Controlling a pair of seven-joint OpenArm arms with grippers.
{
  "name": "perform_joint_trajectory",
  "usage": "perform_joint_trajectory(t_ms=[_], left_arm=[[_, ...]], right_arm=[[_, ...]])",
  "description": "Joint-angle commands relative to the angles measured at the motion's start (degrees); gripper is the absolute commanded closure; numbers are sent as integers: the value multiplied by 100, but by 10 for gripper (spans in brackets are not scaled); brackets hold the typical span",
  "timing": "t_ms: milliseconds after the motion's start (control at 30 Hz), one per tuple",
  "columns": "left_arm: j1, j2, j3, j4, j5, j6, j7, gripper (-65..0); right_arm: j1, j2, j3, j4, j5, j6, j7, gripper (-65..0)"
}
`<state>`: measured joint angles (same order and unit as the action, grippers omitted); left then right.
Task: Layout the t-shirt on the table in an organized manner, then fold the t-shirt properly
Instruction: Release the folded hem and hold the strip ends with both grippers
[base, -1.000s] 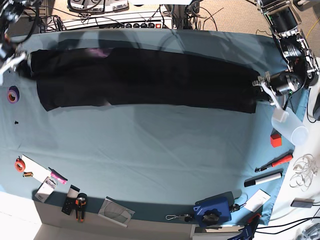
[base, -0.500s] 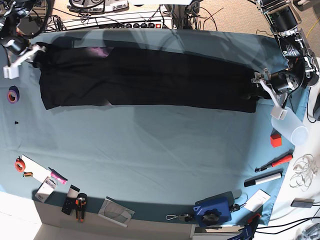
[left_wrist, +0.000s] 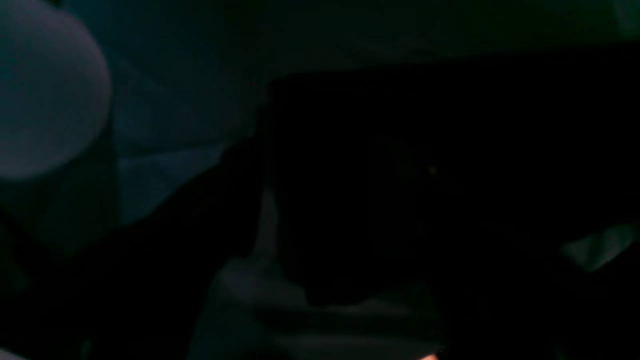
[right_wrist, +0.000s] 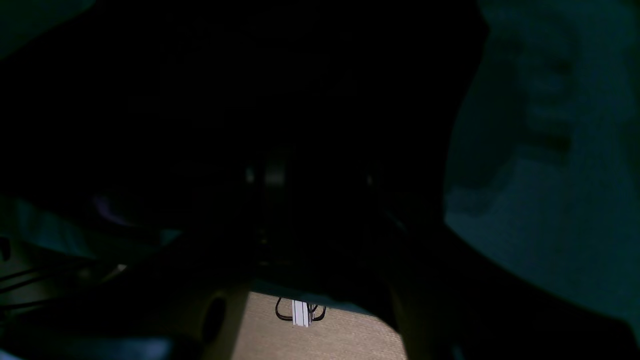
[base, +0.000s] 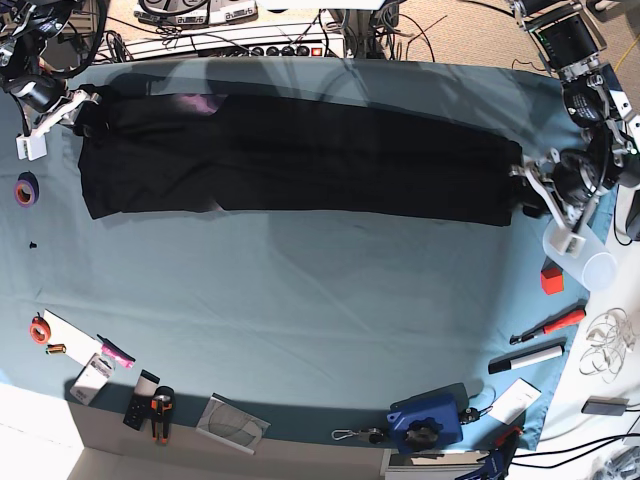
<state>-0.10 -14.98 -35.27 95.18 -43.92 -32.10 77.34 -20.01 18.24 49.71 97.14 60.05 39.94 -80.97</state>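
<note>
The black t-shirt (base: 300, 160) lies as a long flat band across the far part of the teal table (base: 300, 300), with a bit of purple print (base: 195, 103) showing near its far left. My right gripper (base: 72, 105) is at the shirt's far left corner, part open. My left gripper (base: 533, 190) is at the shirt's right end, half open. Both wrist views are very dark: black cloth (left_wrist: 425, 175) (right_wrist: 250, 100) fills the middle, with teal table (left_wrist: 175, 125) (right_wrist: 550, 200) beside it.
A clear plastic cup (base: 585, 262) and a red block (base: 551, 278) lie just below my left gripper. Markers (base: 545, 325) lie at the right, a purple tape roll (base: 26, 188) at the left edge, small tools (base: 150, 405) and a blue object (base: 425, 420) along the front.
My right gripper has moved inward with the shirt's left corner, so the left end sits further right. My left gripper has shifted slightly toward the front.
</note>
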Motion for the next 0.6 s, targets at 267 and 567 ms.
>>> perform_joint_trajectory(t_ms=[267, 567], left_arm=[[-52, 291, 289, 39, 566, 33, -164, -344], [186, 358, 1137, -72, 1821, 986, -385, -343]], right_arm=[[2, 131, 35, 90, 120, 6, 97, -179], [2, 131, 35, 90, 116, 6, 97, -179]])
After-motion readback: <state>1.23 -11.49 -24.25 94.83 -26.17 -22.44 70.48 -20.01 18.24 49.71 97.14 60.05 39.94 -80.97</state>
